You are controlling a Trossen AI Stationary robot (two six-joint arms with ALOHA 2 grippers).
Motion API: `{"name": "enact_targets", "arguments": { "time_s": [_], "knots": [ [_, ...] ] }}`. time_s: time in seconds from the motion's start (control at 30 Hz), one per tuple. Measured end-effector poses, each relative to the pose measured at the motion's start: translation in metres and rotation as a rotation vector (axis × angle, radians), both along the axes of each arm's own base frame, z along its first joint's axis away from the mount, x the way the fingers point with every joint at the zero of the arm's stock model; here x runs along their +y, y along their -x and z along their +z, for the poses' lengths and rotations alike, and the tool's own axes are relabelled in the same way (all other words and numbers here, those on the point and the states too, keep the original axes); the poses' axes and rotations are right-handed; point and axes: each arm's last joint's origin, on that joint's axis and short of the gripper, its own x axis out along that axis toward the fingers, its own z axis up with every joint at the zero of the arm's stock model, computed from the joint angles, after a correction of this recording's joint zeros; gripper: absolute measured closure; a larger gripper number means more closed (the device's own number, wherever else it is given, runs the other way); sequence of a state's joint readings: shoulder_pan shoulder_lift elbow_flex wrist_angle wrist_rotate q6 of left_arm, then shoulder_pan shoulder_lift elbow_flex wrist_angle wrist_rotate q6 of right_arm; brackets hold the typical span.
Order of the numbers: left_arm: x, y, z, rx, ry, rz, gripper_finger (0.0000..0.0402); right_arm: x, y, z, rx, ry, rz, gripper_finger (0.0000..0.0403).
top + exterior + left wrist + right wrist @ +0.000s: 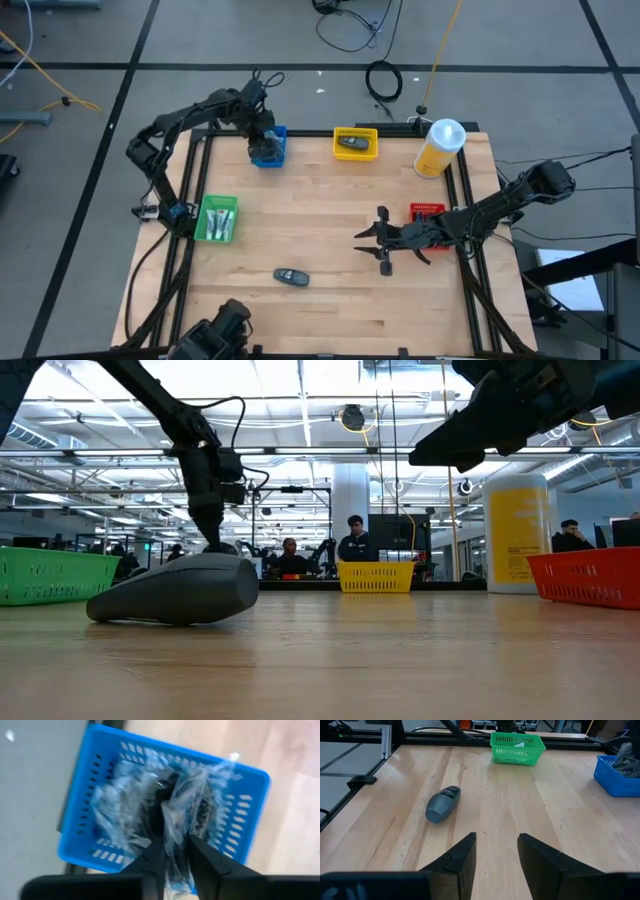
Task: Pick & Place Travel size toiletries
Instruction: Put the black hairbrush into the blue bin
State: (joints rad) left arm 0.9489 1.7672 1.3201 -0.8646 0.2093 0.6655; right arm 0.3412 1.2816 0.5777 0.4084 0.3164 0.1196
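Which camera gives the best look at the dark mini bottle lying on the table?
The right wrist view: the dark mini bottle lies whole and unobstructed on the wood. The low view shows it large but only side-on, and the high view shows it tiny. The left wrist view misses it, seeing only the blue basket.

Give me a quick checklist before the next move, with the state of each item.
1. Left gripper over blue tray: ok.
2. Clear-wrapped item released: not ok, fingers pinch the wrap.
3. Wrapped item inside tray walls: ok.
4. Right gripper open and empty: ok.
5. Dark bottle on the table, free to pick: ok.
6. Right gripper lined up on bottle: not ok, bottle off to one side.
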Motion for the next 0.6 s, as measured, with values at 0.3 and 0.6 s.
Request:
{"name": "enact_targets", "arguments": {
  "time_s": [0.3, 0.6],
  "knots": [
    [0.014, -0.003, 0.007, -0.009, -0.187, 0.065, 0.0197, 0.000, 0.000, 0.000, 0.002, 0.001, 0.000, 0.0268],
    [-0.011, -0.003, 0.043, -0.197, -0.120, 0.052, 0.0189, 0.000, 0.000, 0.000, 0.003, 0.002, 0.002, 0.0268]
  ]
}}
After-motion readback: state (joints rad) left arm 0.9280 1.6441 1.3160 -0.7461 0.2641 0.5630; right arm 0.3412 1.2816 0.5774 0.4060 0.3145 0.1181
